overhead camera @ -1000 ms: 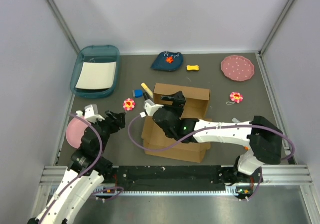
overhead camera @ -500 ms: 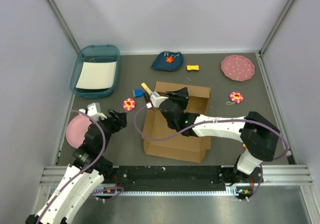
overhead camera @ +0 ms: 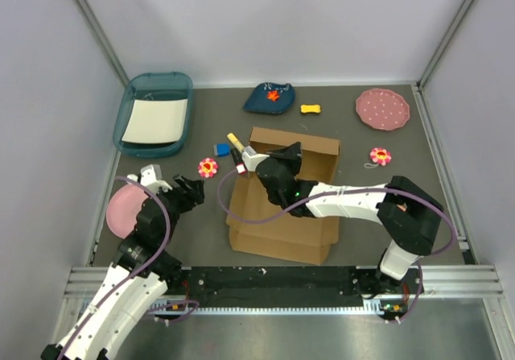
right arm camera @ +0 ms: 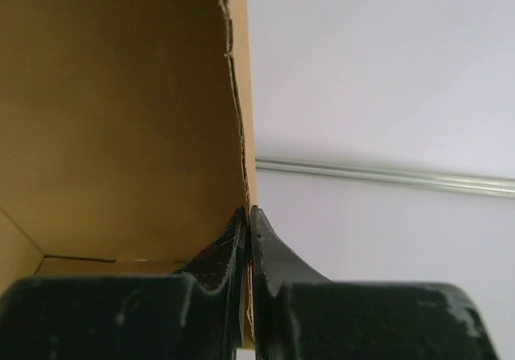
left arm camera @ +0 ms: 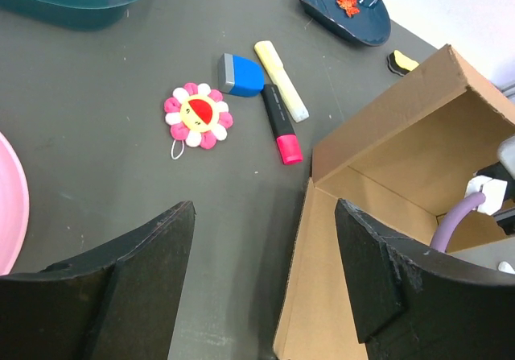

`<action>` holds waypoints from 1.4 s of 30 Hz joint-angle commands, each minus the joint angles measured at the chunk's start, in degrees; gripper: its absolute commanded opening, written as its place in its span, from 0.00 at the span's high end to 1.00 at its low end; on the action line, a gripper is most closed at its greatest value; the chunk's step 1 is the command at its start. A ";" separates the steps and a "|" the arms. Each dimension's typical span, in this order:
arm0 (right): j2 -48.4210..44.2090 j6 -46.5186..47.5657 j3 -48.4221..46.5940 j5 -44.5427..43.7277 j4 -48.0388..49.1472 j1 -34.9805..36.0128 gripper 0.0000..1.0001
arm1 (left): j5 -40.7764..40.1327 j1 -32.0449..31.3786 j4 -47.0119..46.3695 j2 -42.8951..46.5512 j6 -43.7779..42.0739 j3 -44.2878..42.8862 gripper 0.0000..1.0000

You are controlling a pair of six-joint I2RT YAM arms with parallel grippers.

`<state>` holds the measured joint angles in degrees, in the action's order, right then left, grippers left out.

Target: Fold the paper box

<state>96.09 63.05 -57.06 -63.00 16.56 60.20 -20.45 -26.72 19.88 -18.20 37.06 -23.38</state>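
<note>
Right gripper is clamped on the thin top edge of one wall of the paper box, and in our wrist view the cardboard is pinched between both fingers. The box sits mid-table, just in front of the arm bases, partly stood up, with the back wall raised and a flat panel lying toward us. Our left gripper hangs off the box's left side with its jaws spread wide, gripping nothing and clear of the cardboard. Just left of the box we've got a flower toy, a blue eraser, a yellow highlighter and a black-and-pink marker. Farther back there's a teal tray in the left corner and a dotted pink plate on the right.
</note>
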 commanded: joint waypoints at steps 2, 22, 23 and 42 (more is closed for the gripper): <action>-3.01 2.78 -4.55 -2.48 3.93 -1.67 1.00 | -0.29 -0.09 -5.46 -2.45 0.03 -3.25 0.24; -15.06 -73.51 -29.95 34.36 -67.78 -35.66 1.00 | 4.45 -0.09 -15.75 -21.44 -3.22 -23.20 0.23; -15.67 -76.72 -29.61 38.70 -68.49 -37.86 1.00 | 4.89 -0.09 -15.92 -21.70 -2.44 -23.03 0.23; -20.51 -139.12 -4.75 62.30 -68.15 -44.03 1.00 | 9.29 -0.09 -15.75 -20.56 2.32 -15.47 0.24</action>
<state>76.58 -58.46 -67.72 -3.62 -50.96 15.70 -11.86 -26.72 5.76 -39.75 38.65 -40.03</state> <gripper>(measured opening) 0.007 0.757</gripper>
